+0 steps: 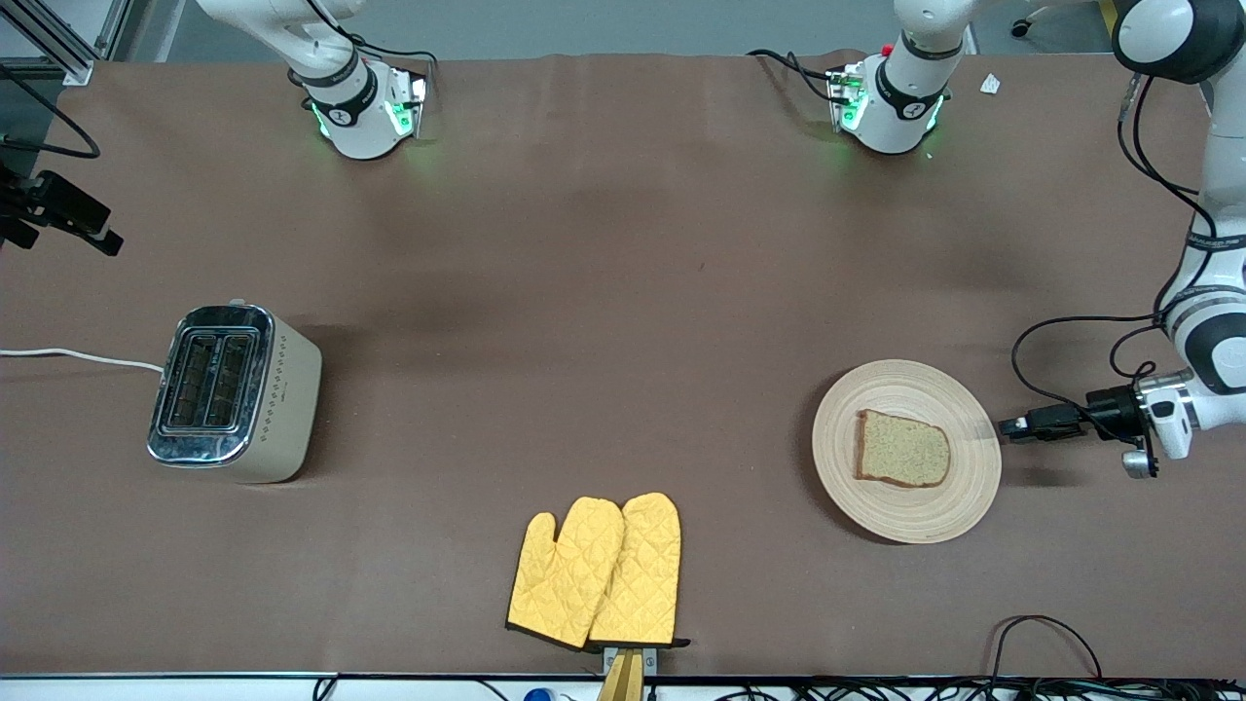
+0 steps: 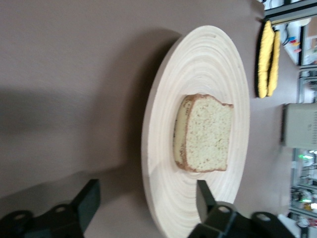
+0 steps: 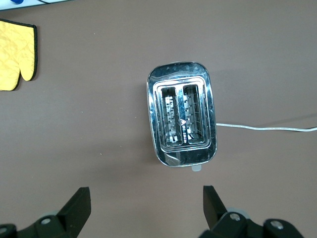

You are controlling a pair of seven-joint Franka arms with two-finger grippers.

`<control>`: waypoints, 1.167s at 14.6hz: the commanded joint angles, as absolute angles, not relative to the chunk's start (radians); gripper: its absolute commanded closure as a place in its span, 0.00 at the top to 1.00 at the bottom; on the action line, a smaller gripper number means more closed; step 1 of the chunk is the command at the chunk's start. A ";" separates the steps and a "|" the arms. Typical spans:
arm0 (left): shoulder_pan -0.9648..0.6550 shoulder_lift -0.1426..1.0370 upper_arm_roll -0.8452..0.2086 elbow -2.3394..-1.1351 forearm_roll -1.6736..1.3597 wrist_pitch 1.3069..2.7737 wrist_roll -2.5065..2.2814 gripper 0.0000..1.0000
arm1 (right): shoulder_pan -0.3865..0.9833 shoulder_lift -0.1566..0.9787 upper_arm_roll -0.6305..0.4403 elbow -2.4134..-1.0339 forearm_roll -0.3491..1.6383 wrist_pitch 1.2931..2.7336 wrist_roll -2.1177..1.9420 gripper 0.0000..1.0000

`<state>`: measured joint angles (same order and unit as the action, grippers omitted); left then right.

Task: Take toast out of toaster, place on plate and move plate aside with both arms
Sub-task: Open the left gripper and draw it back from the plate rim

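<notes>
The toast (image 1: 902, 449) lies flat on the plate (image 1: 905, 511), which sits on the brown table toward the left arm's end. In the left wrist view the toast (image 2: 205, 133) rests near the middle of the plate (image 2: 198, 64). My left gripper (image 1: 1012, 426) is low at the plate's rim on the side toward the left arm's end. It is open (image 2: 147, 196), with the rim between its two fingers: one over the plate's surface, one outside it. My right gripper (image 3: 146, 198) is open and empty, high over the table beside the toaster.
A silver and beige toaster (image 1: 234, 394) with two empty slots stands toward the right arm's end, its white cord (image 1: 78, 357) running off the table; it also shows in the right wrist view (image 3: 182, 120). Two yellow oven mitts (image 1: 599, 574) lie near the table's front edge.
</notes>
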<state>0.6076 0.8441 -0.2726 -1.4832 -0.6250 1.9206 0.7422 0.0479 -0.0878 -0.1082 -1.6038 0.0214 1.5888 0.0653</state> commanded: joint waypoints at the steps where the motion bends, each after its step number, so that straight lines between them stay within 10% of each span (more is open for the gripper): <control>1: 0.614 0.798 -0.291 -1.408 -0.493 1.896 0.658 1.00 | 0.041 -0.078 -0.103 -1.585 0.025 1.577 0.061 1.00; 17: 0.391 0.187 -0.362 -1.413 -0.039 1.563 0.011 1.00 | 0.035 -0.078 -0.103 -1.586 0.025 1.575 0.061 1.00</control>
<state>0.3921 0.2425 -0.3559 -1.3783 -0.0750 1.5960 0.0479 0.0477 -0.0863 -0.1097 -1.6026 0.0214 1.5876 0.0653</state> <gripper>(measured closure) 0.000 0.000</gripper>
